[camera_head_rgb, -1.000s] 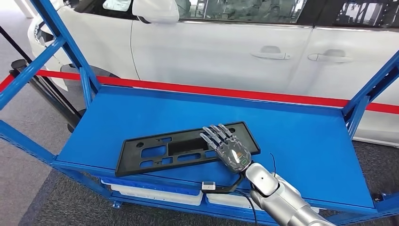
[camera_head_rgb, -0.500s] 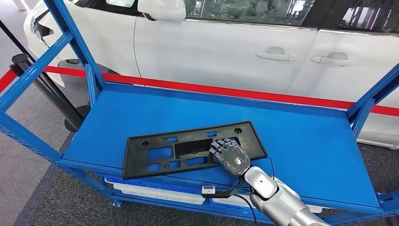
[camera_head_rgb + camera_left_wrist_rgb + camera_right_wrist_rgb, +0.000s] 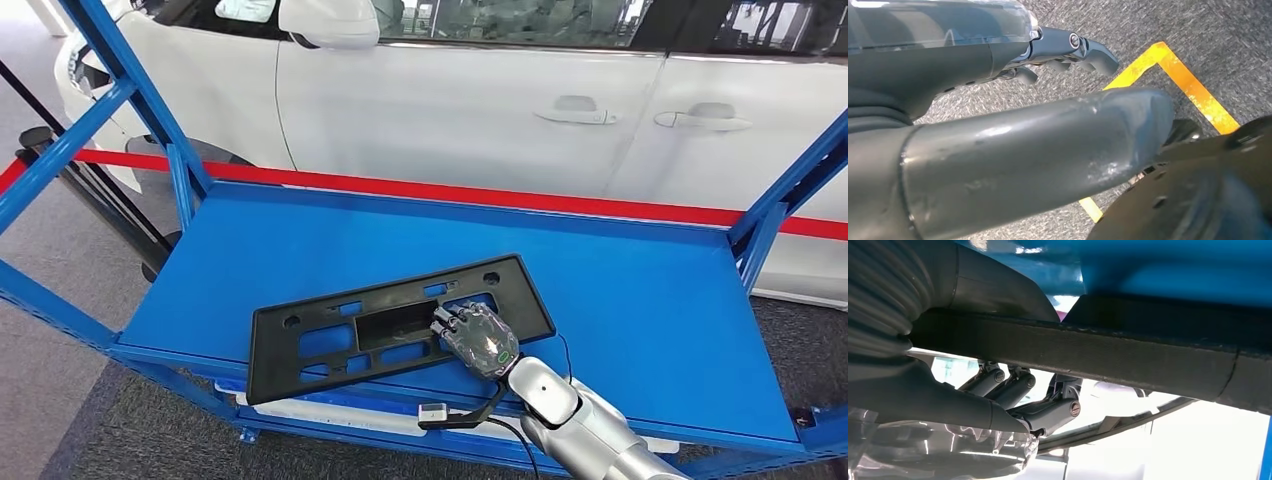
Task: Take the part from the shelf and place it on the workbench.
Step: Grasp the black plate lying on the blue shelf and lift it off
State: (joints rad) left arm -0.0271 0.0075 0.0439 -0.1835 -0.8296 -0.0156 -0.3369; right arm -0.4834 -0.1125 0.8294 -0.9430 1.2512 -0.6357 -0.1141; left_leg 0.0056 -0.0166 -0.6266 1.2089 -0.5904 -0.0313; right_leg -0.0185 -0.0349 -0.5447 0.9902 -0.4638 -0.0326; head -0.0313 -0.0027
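The part (image 3: pixel 400 322) is a long flat black plastic plate with cut-outs. It lies at an angle near the front edge of the blue shelf (image 3: pixel 640 300), and its near-left corner overhangs that edge. My right hand (image 3: pixel 478 338) grips the plate's right end with its fingers curled over the top. In the right wrist view the plate's edge (image 3: pixel 1128 360) runs between the thumb and the fingers (image 3: pixel 1048 412). My left hand (image 3: pixel 973 60) hangs over grey carpet and holds nothing.
Blue uprights (image 3: pixel 150 110) and braces (image 3: pixel 790 190) frame both ends of the shelf. A white car (image 3: pixel 450 110) stands behind a red barrier belt (image 3: pixel 400 186). White bins (image 3: pixel 330 412) sit under the shelf. Yellow tape (image 3: pixel 1193 90) marks the floor.
My right hand's fingers, spread flat over the plate a second ago, have curled down onto it. The plate's near-left end has shifted toward the shelf's front edge. The camera wobbled.
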